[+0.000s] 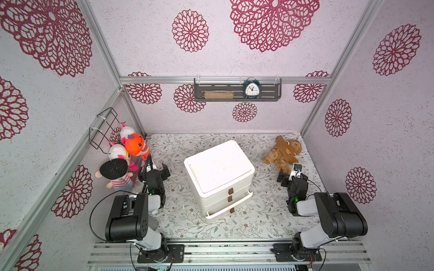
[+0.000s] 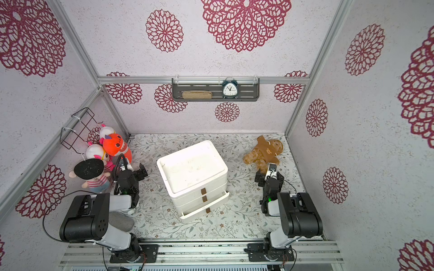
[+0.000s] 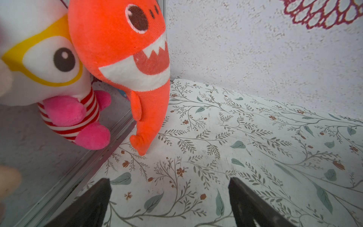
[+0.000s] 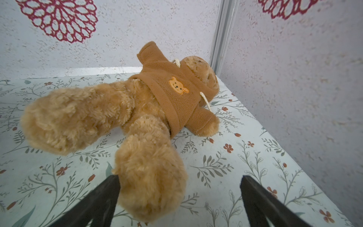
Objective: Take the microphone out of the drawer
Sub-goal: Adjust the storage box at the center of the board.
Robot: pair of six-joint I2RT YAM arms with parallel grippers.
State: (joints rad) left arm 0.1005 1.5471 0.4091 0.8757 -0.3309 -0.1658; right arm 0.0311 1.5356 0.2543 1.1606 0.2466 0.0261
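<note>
A white three-drawer chest stands mid-table. Its bottom drawer is pulled out a little; the upper two are closed. The microphone is hidden; no view shows the drawer's inside. My left gripper hovers left of the chest, open, with only tabletop between its fingers. My right gripper is right of the chest, open. A foot of the teddy bear lies between its fingers against one of them, and the jaws stand wide.
An orange shark plush and striped dolls hang at the left wall under a wire basket. The teddy bear lies at back right. A wall shelf holds a clock.
</note>
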